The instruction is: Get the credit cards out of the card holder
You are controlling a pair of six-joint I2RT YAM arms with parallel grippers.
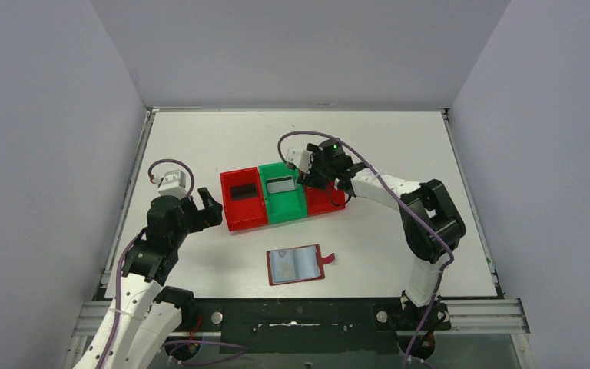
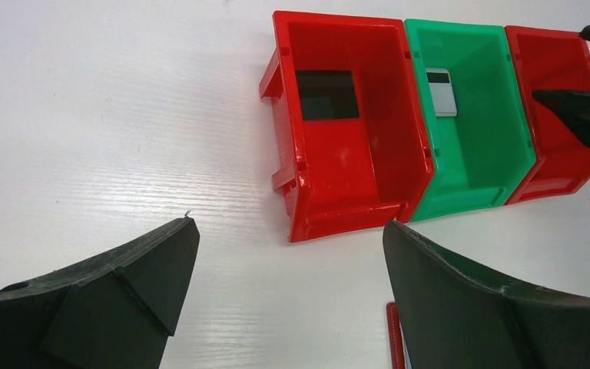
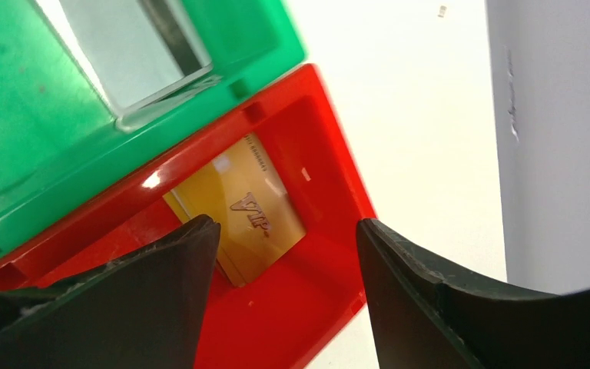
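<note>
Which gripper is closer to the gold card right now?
Right. The right gripper hangs open just above the gold card in the end red bin; the left gripper is past the other red bin, across the green one.

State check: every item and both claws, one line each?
card holder: open flat on table, tab unsnapped
black card: lying in left red bin
silver card: lying in green bin
gold card: lying in right red bin, not gripped
left claw: open, empty
right claw: open, above gold card
</note>
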